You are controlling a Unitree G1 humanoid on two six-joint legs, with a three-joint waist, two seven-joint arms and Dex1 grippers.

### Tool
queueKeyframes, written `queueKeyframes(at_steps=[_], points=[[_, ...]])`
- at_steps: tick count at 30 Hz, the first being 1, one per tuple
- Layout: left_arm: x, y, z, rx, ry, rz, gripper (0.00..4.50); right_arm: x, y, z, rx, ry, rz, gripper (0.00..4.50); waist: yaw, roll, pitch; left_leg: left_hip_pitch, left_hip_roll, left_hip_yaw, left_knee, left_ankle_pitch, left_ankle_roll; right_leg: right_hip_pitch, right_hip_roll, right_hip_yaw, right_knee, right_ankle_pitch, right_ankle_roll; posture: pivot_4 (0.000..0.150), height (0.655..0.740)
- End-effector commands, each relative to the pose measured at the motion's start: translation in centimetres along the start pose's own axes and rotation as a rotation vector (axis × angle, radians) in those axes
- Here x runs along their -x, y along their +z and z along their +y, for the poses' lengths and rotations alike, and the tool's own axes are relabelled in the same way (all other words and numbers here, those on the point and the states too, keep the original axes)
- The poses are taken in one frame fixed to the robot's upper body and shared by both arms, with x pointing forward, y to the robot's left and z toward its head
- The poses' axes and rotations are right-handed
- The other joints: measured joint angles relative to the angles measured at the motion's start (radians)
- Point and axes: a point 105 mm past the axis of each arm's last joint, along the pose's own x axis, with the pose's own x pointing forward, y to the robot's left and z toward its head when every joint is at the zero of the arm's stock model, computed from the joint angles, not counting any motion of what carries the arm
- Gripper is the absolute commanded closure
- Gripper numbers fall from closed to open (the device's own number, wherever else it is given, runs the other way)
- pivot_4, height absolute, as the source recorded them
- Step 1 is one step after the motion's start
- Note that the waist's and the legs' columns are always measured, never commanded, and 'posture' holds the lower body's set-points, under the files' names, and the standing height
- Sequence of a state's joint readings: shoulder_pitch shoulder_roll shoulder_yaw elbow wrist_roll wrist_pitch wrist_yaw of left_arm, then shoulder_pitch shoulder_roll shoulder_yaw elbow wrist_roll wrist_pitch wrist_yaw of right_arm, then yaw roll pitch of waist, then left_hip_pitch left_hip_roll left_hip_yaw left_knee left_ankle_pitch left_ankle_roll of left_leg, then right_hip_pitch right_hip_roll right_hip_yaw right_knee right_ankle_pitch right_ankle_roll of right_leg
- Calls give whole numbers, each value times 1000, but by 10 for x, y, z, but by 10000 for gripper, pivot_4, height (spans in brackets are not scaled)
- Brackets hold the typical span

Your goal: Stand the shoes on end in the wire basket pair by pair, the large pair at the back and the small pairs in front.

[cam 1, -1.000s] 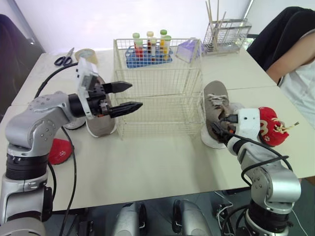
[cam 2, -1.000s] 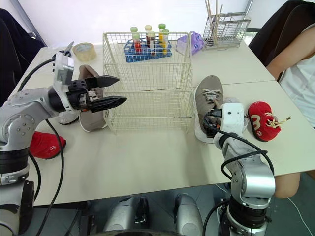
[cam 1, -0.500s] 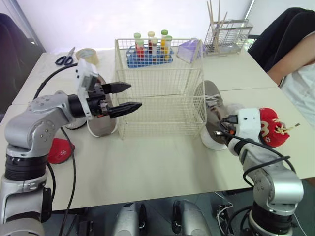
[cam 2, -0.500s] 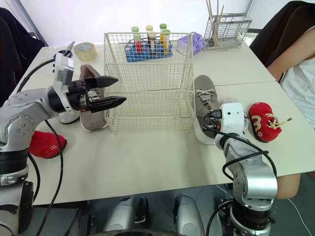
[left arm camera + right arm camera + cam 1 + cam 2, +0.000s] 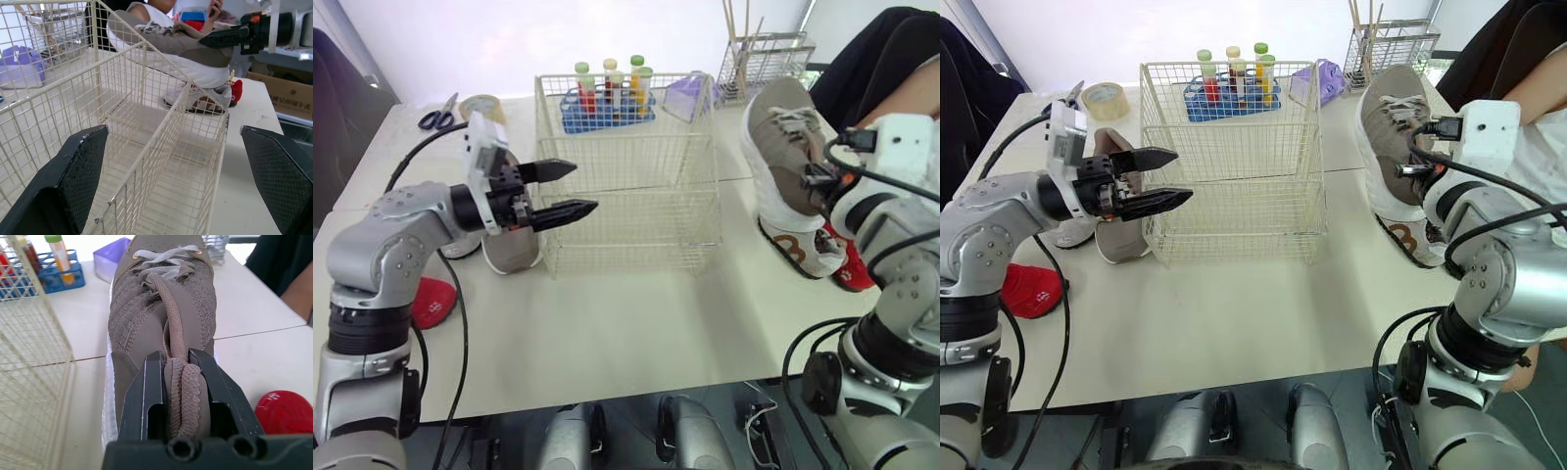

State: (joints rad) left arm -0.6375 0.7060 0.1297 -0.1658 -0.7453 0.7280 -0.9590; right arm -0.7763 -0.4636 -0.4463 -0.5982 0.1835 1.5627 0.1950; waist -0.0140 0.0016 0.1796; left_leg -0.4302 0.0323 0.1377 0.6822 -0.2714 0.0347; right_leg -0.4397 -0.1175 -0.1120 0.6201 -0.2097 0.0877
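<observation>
Setting: pale surface (image 5: 636, 323) with a cream wire basket (image 5: 636, 211) at its middle, split by two wire partitions into three compartments.
Right arm: the right tool (image 5: 176, 357) is raised beside the basket's right wall, its two black fingers clamped on the heel collar of the large shoe (image 5: 783, 137).
In the air: the large shoe, grey-brown with a white sole, hangs clear of the surface to the right of the basket, toe uppermost.
Below it: a small shoe (image 5: 800, 250), white with brown trim, lies on the surface under the raised one; whether the two touch is hard to tell from these angles.
Right edge: a red shoe (image 5: 283, 412) sits just beside the small shoe, partly hidden by the right arm.
Left arm: the left tool (image 5: 585, 188) hangs at the basket's left side, fingers spread apart and gripping nothing, tips pointing at the wire wall.
Left side: a taupe shoe (image 5: 512, 253) lies just behind the left tool, next to the basket; a second red shoe (image 5: 429, 300) sits near the surface's left edge, well apart from the basket.
Background: a tube rack (image 5: 607, 103) stands just behind the basket, scissors (image 5: 438, 116) and a tape roll (image 5: 484, 103) lie at the far left corner, and a person (image 5: 891, 59) sits at the far right.
</observation>
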Motion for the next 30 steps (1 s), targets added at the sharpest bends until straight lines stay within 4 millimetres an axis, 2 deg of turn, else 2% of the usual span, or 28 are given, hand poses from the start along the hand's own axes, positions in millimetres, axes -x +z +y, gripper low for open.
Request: queueKeyframes(at_steps=[1, 4, 6, 8, 11, 17, 23, 30], points=[[-4, 17, -2, -44, -23, -50, 0, 15, 67, -7, 111, 36, -241, 42836, 4, 0, 0, 0, 0, 0, 0, 0, 0, 0, 0, 0, 0, 0, 0, 1500, 7400], [-4, 20, 0, -29, -25, -69, 0, 20, 95, -11, 209, 90, -334, 42836, 2, 0, 0, -2, 0, 0, 0, -1, 1, 0, 0, 0, -2, 0, 0, 1500, 7400], [-3, 26, 2, -8, -31, -97, 0, 25, 115, -7, 337, 187, -420, 42836, 0, 0, 0, -2, 0, 0, 0, -1, 1, 0, 0, 0, -2, 0, 0, 1500, 7400], [-2, 36, 5, 22, -41, -135, 0, 32, 128, 0, 453, 316, -485, 42836, -2, 0, 1, -1, -1, 1, 0, 0, 1, 0, 0, 0, -3, 0, 0, 1500, 7400], [2, 48, 10, 53, -54, -170, 0, 39, 138, 14, 577, 511, -530, 42836, -7, 0, 1, -1, -1, 1, 0, 0, 1, -1, 1, 0, -3, 0, 1, 1500, 7400], [16, 72, 14, 151, -90, -222, 0, 48, 133, 51, 860, 853, -557, 42836, -6, 1, 2, -1, 0, 1, 0, 0, 0, -1, 1, 0, -2, 0, 1, 1500, 7400], [33, 82, 12, 264, -106, -202, 0, 43, 130, 68, 1069, 979, -628, 42836, 0, -1, 3, -1, 0, 1, 2, 0, 1, 0, -1, 0, -2, 0, 1, 1500, 7400], [46, 90, 14, 316, -63, -192, 0, 44, 130, 86, 1174, 1059, -736, 42836, -1, -1, 3, -1, 1, 1, 1, 0, 0, 0, -1, 0, -1, 0, 1, 1500, 7400]])
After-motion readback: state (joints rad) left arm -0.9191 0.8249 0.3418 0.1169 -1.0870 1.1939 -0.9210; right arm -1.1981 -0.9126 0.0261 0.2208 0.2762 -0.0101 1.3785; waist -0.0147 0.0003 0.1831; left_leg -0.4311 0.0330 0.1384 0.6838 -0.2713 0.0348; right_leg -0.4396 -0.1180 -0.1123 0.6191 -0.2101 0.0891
